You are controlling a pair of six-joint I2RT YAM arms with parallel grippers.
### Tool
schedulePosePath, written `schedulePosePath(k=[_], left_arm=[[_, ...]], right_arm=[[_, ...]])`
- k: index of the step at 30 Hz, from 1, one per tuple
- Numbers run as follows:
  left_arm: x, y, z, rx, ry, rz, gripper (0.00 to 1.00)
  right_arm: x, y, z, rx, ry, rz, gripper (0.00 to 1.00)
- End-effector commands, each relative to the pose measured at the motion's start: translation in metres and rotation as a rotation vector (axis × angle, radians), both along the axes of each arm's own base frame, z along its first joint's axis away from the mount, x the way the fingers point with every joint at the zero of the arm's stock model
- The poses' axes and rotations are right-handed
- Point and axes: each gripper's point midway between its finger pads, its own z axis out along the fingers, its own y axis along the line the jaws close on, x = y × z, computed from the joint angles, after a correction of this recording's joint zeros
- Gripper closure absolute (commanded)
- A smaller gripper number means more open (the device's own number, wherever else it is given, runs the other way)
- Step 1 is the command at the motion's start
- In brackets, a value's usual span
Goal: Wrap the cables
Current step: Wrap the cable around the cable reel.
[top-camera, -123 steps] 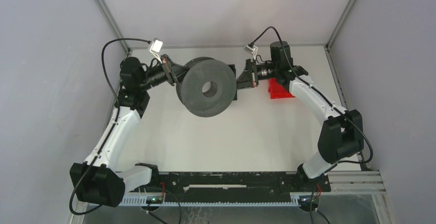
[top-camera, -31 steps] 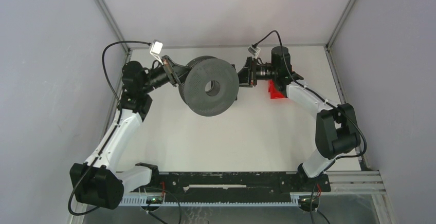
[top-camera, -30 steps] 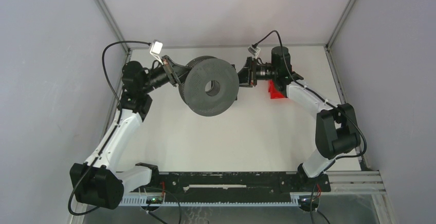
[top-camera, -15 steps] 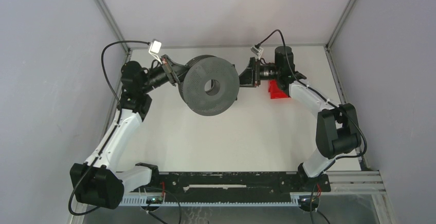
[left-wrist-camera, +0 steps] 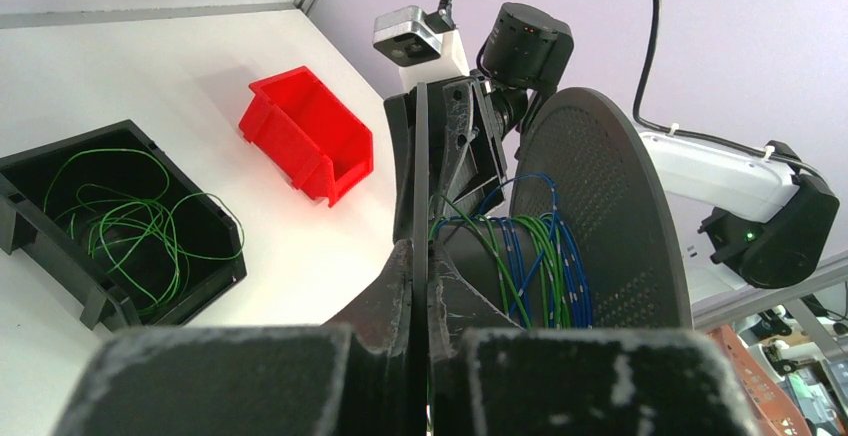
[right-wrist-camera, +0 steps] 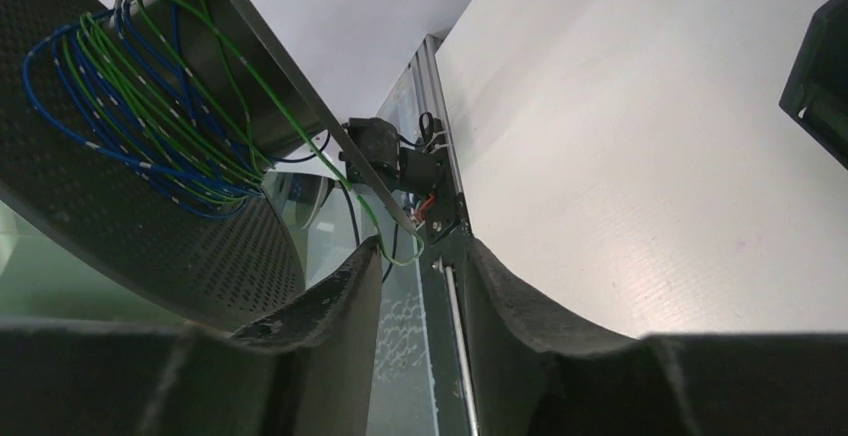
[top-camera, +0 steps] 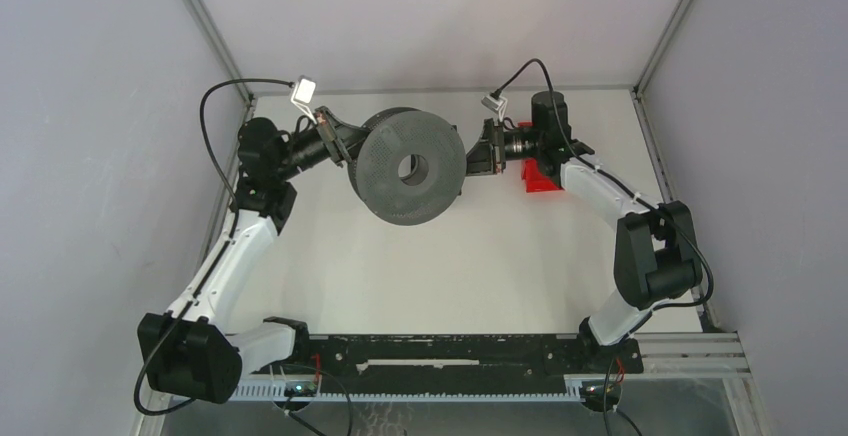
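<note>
A big dark grey spool point(top-camera: 385, 184) hangs above the table between both arms. My left gripper point(left-wrist-camera: 421, 256) is shut on the spool's thin flange point(left-wrist-camera: 421, 176). Green and blue cables point(left-wrist-camera: 530, 256) are wound round the hub. In the right wrist view these cables point(right-wrist-camera: 140, 106) lie in loose turns against the perforated flange point(right-wrist-camera: 130, 226). One green strand point(right-wrist-camera: 300, 141) runs down from them and curls by my right gripper point(right-wrist-camera: 420, 276). That gripper stands open at the spool's right side point(top-camera: 472, 156), with a clear gap between its fingers.
A black bin point(left-wrist-camera: 40, 256) with loose green cables point(left-wrist-camera: 130, 226) sits on the table under the spool. A red bin point(left-wrist-camera: 310, 146) stands beside it, and in the top view the red bin point(top-camera: 542, 178) lies under my right forearm. White walls close in the table point(top-camera: 450, 256).
My right wrist has turned and shifted a little at the spool's right side. The left gripper has kept its hold on the flange, and the spool has barely moved.
</note>
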Motion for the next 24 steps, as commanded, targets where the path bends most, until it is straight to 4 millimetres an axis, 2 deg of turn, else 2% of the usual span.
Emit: schedulePosePath(k=[1, 8, 11, 15, 19, 24], left_arm=[[-0.004, 0.001, 0.012, -0.031, -0.050, -0.011, 1.00], [-0.003, 0.002, 0.009, -0.027, -0.046, -0.007, 1.00], [-0.003, 0.002, 0.009, -0.027, -0.045, -0.007, 1.00], [-0.001, 0.003, 0.007, -0.027, -0.039, -0.004, 1.00], [-0.001, 0.004, 0.008, -0.034, -0.039, -0.002, 1.00], [-0.001, 0.002, 0.012, -0.070, -0.023, -0.013, 1.00]], right_arm=[[-0.011, 0.003, 0.026, 0.046, -0.151, 0.059, 0.61], [-0.015, 0.004, 0.032, 0.057, -0.161, 0.075, 0.89], [-0.017, 0.004, 0.035, 0.062, -0.173, 0.079, 0.94], [-0.021, 0.002, 0.038, 0.062, -0.183, 0.086, 1.00], [-0.026, 0.003, 0.039, 0.063, -0.186, 0.098, 1.00], [-0.035, 0.014, 0.041, 0.069, -0.195, 0.129, 1.00]])
